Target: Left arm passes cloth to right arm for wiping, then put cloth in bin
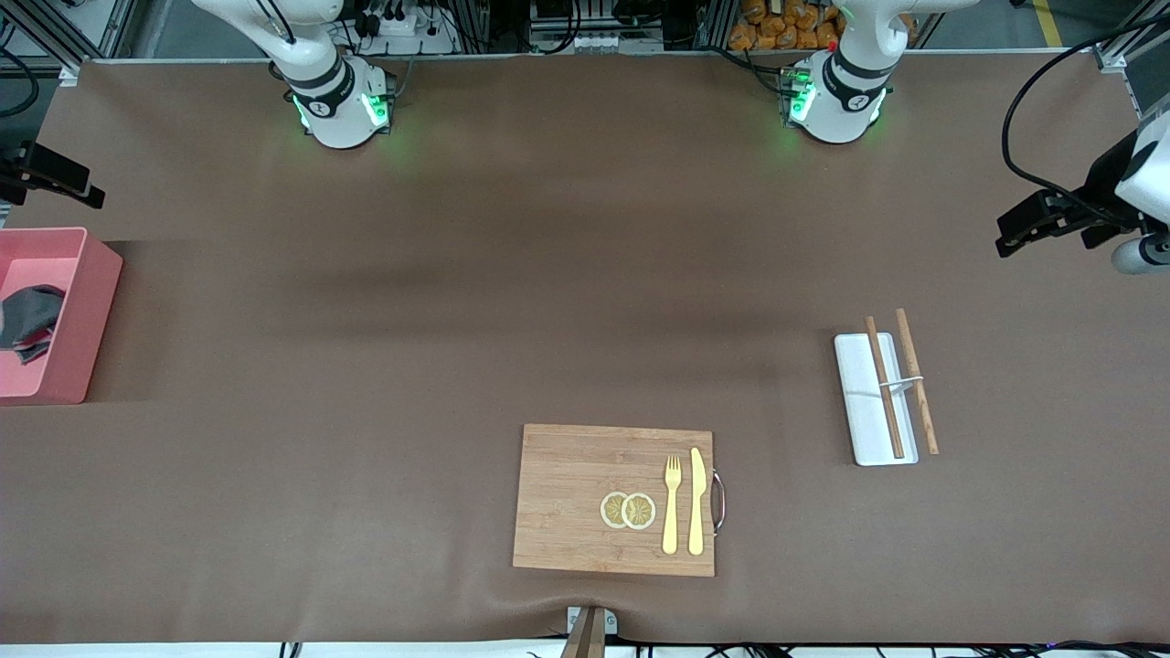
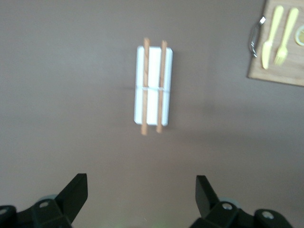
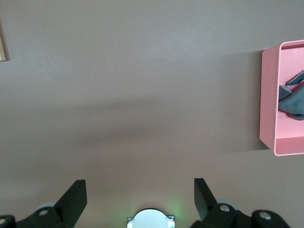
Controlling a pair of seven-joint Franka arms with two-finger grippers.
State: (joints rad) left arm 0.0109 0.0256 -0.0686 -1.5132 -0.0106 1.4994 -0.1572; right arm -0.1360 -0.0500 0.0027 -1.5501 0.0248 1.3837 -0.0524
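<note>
The cloth (image 1: 29, 320) is sitting in the bin (image 1: 80, 320), bunched up, way out at the right arm's end of the table, roughly 9 o'clock from the board (image 1: 585, 498) in the front view. That view cuts off part of the bin; the right wrist view catches the cloth (image 3: 293, 100) inside the pink walls (image 3: 267, 95) too, also cropped.

The right gripper (image 3: 138, 197) hangs over bare table with its fingers spread wide and nothing between them. You only get that from its wrist cam, since the front view barely shows that hand at all.

Same deal with the left gripper (image 2: 141, 194): fingers apart, empty, hovering over bare mat near the tray (image 2: 153, 85). In the front view it's just a dark shape at the edge (image 1: 1051, 219), about 1 o'clock from the tray (image 1: 864, 402).

Two sticks (image 1: 900, 384) lie lengthwise on the tray, only their ends past its edges. The board holds a fork (image 1: 672, 503), a knife (image 1: 696, 498) and two lemon slices (image 1: 628, 510); the left wrist view only shows a corner of it.
</note>
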